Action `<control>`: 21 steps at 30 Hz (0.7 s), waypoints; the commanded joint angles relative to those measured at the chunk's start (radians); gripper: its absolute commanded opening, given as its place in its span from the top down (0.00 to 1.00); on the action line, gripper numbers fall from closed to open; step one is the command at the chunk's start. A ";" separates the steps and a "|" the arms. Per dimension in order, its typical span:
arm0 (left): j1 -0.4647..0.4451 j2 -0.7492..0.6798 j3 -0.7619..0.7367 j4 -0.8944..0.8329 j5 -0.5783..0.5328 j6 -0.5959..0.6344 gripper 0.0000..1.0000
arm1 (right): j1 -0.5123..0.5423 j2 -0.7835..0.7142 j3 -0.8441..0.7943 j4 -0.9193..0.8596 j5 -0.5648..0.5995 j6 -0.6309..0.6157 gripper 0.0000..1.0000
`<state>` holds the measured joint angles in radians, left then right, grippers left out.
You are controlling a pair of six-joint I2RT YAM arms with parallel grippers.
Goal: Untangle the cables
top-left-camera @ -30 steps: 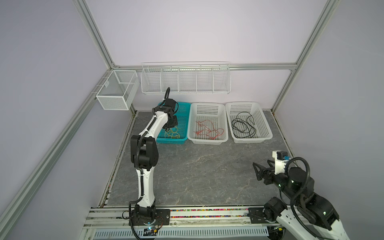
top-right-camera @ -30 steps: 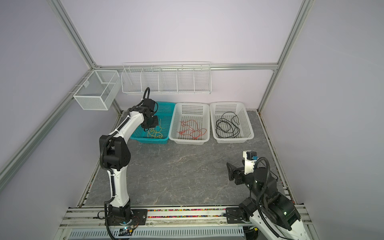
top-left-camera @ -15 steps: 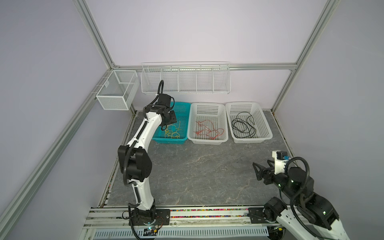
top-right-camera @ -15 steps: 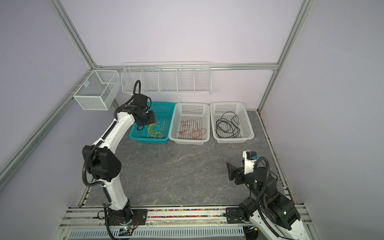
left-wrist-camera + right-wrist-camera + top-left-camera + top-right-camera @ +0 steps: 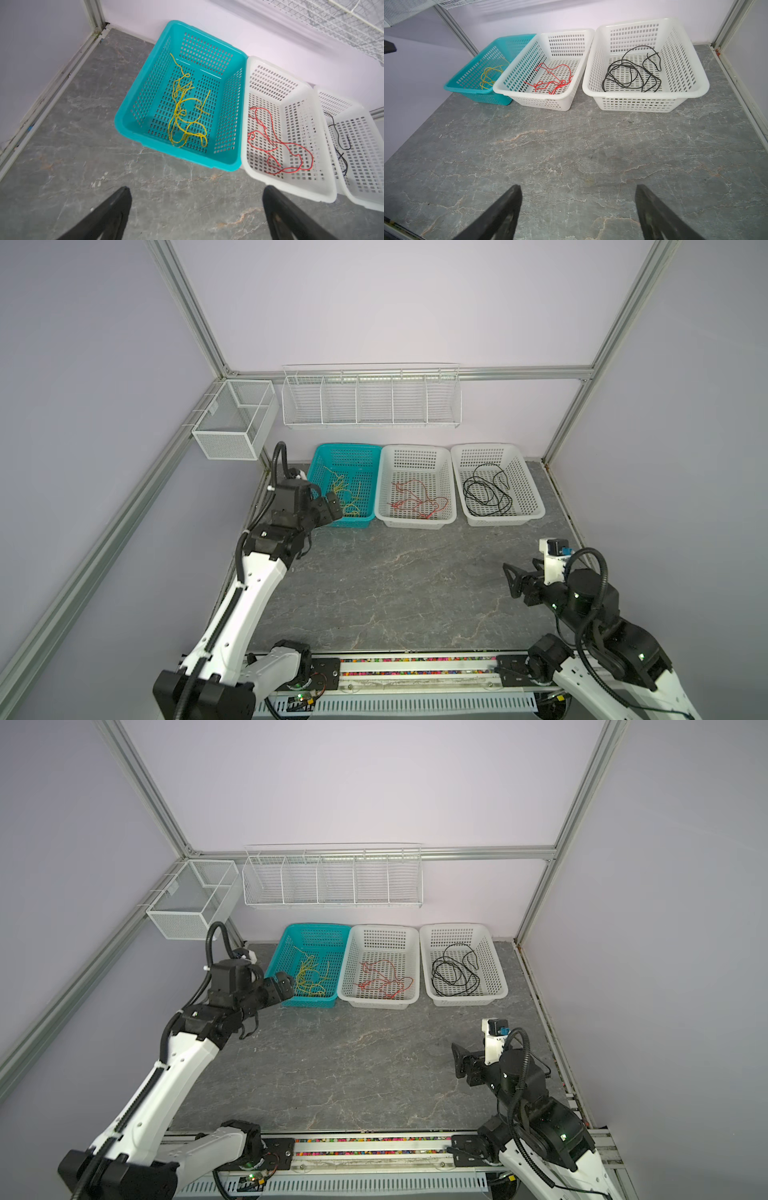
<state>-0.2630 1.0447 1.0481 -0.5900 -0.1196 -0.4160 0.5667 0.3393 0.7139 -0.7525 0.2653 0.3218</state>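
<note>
1. We are holding our left gripper (image 5: 196, 188) wide and empty, with the yellow cable (image 5: 182, 116) lying just ahead of it in the teal basket (image 5: 119, 122).
2. Our right gripper (image 5: 578, 187) is also gaping with nothing in it. The black cable (image 5: 629, 72) is lying well ahead in a white basket (image 5: 643, 96), and the red cable (image 5: 552, 81) in the middle basket (image 5: 508, 94).
3. We are judging that a careless reach could be hooking a loop, dragging a light basket or spilling one cable among another.

left gripper (image 5: 196, 188), right gripper (image 5: 577, 186): jaws apart
</note>
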 commanded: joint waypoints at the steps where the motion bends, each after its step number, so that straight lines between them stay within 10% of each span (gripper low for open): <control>1: -0.004 -0.117 -0.158 0.164 -0.079 0.025 0.01 | 0.003 0.043 0.005 0.044 -0.005 0.003 0.12; 10: -0.002 -0.315 -0.531 0.502 -0.204 0.166 0.01 | 0.007 0.181 0.049 0.112 -0.038 -0.044 0.12; 21: 0.024 -0.056 -0.607 0.875 -0.436 0.359 0.01 | 0.010 0.187 -0.026 0.284 0.017 -0.045 0.12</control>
<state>-0.2531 0.9504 0.4789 0.0776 -0.4747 -0.1398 0.5678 0.5285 0.7162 -0.5449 0.2626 0.2871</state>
